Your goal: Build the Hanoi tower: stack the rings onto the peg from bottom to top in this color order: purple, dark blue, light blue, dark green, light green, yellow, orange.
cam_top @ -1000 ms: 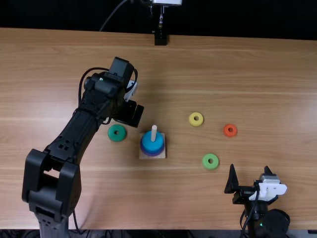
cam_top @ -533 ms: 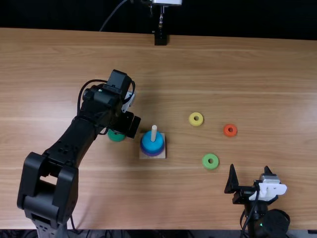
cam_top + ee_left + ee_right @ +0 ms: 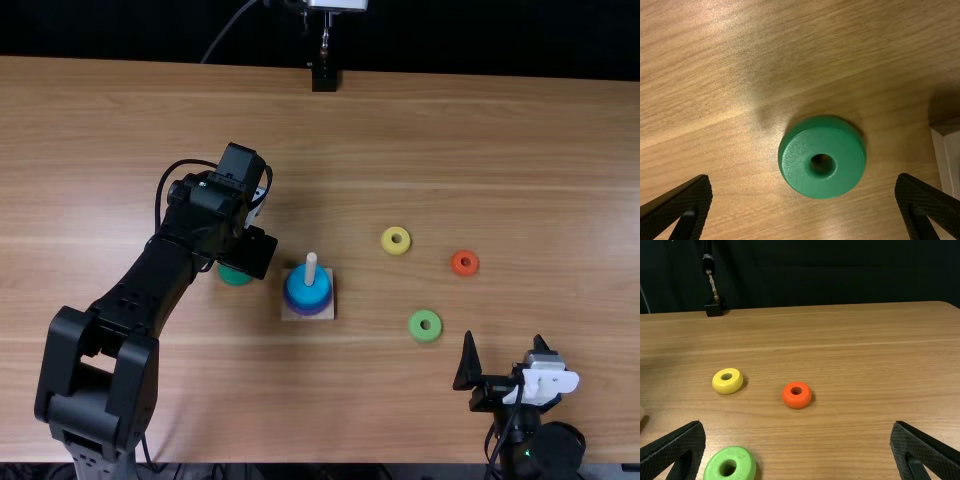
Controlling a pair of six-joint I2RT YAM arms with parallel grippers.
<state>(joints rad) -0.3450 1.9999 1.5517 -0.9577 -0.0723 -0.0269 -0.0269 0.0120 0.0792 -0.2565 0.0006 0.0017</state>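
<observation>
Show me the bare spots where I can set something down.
Bare wood runs from the yellow ring and orange ring to the table's far edge. Another bare patch lies between the wooden base and light green ring. Crowded: the dark green ring, under the left pincer and near the base.

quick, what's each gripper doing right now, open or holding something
Left gripper: open and empty, with the dark green ring between its spread fingers but untouched.
Right gripper: open, holding nothing.
</observation>
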